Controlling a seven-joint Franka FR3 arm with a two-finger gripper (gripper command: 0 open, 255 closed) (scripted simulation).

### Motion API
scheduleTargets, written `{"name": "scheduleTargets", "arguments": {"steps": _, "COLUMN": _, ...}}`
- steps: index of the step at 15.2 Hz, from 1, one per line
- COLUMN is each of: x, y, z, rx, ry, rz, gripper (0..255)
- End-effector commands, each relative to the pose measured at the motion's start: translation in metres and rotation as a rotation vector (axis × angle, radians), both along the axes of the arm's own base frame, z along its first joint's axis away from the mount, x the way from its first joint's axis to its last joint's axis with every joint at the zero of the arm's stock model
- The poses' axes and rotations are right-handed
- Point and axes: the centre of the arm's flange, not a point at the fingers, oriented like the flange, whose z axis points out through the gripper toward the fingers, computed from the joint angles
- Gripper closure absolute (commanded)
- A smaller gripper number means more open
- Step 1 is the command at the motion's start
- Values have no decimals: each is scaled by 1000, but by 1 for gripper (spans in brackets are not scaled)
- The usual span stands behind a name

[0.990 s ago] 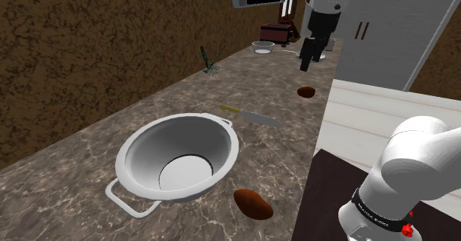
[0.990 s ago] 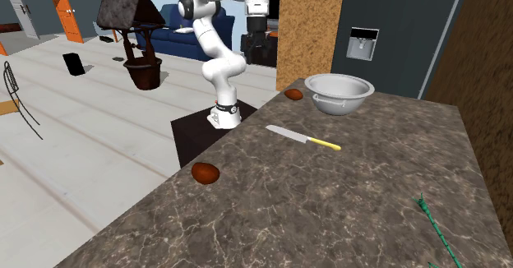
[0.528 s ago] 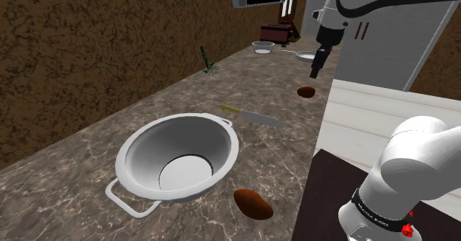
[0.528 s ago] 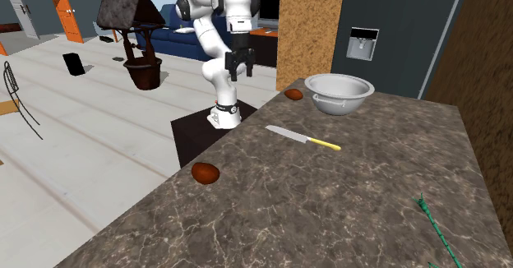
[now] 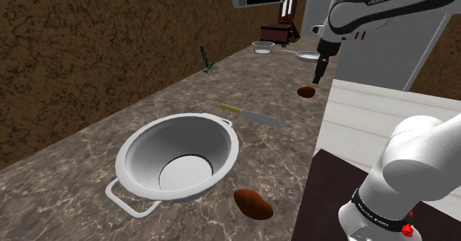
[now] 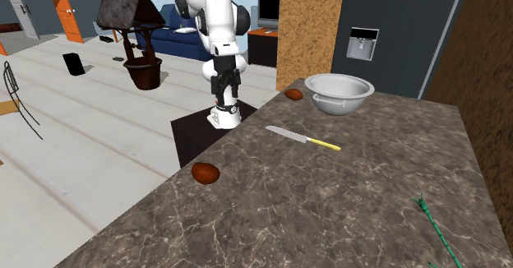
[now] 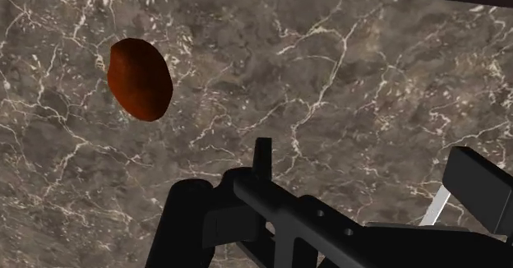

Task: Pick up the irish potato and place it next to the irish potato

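Two reddish-brown potatoes lie on the dark marble counter. One potato rests near the stand, beside the bowl, seen also as the potato by the counter's corner. The other potato lies farther along the counter's edge; it shows large as the potato and as the potato. My black gripper hangs a little above and just to the knife's side of this far potato, pointing down, with its fingers apart and nothing between them. The gripper sits low under the arm; in the wrist view the gripper is off to one side of the potato.
A large grey metal bowl with handles stands next to the near potato. A yellow-handled knife lies mid-counter. A green sprig and small bowls sit at the far end. The counter's edge drops to the floor beside both potatoes.
The arm has swung toward the shoulder view's right and come down. The gripper has dropped from high over the counter to just above the far potato. Both potatoes are unmoved.
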Motion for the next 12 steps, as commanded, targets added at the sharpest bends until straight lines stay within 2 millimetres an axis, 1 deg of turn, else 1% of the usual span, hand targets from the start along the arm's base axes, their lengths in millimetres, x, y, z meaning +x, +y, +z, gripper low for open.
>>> {"name": "scheduleTargets", "arguments": {"steps": 1, "x": 6, "y": -19, "z": -15, "rx": -2, "ry": -1, "rz": 44, "gripper": 0}}
{"name": "scheduleTargets", "arguments": {"steps": 6, "x": 30, "y": -72, "z": -49, "rx": -1, "ry": -2, "rz": 146, "gripper": 0}}
{"name": "scheduleTargets", "arguments": {"steps": 12, "x": 65, "y": -132, "z": -91, "rx": 0, "ry": -2, "rz": 267, "gripper": 0}}
